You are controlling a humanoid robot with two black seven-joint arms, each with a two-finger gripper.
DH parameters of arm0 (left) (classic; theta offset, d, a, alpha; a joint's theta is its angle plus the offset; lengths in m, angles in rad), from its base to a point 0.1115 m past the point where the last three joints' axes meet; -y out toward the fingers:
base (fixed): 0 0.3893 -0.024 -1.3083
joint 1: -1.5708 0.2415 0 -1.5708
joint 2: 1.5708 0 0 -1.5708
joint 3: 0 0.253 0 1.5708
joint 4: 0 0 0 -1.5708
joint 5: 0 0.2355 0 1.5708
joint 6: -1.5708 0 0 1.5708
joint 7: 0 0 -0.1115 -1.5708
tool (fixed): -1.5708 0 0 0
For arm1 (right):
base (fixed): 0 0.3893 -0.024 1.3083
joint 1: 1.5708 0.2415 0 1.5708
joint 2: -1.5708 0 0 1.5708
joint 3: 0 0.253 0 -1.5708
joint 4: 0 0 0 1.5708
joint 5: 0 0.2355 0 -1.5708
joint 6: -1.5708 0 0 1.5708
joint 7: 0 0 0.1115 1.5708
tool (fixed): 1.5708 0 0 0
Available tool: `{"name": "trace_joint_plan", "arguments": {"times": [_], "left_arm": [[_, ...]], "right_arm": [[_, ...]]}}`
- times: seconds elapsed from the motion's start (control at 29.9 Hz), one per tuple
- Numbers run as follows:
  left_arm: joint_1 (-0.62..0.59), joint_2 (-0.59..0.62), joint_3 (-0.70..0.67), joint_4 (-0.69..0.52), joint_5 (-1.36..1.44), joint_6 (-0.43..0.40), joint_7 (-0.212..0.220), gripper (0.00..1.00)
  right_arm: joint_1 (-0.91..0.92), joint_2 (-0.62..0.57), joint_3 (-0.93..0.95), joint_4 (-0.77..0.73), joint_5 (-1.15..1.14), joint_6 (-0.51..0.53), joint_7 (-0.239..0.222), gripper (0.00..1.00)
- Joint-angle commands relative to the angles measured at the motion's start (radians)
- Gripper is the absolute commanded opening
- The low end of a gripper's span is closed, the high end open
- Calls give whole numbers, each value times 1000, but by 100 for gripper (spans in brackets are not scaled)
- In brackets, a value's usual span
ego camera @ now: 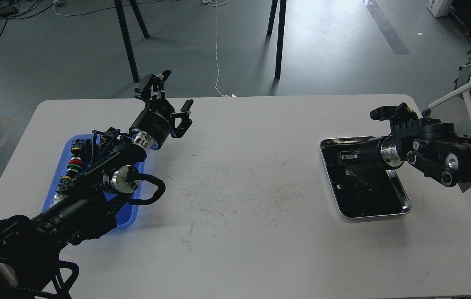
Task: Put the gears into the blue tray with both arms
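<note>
Left black two-finger pincer spread wide, empty, raised above white table at ten o'clock. Flat bright-blue plastic tray at nine o'clock beneath left arm. Right pincer low over shiny steel tray at three o'clock, grip indiscernible; tiny black gears indistinguishable there.

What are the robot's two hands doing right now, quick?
Left gripper: open, holding nothing, raised past the blue tray.
Right gripper: down in the steel tray, too dark to tell if open or shut.

Lab: grey floor, loose cables, scuffed white table.
</note>
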Motion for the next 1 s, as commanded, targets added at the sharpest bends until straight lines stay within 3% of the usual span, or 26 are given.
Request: {"name": "trace_joint_plan", "arguments": {"times": [0.0,0.97], "left_arm": [[0,-2,0,0,0,0,0,98],[-2,-3,0,0,0,2,0,98]], "right_arm": [[11,-7,-6,8,1,2,4,18],[87,-66,49,50,38,26,25,18]]}}
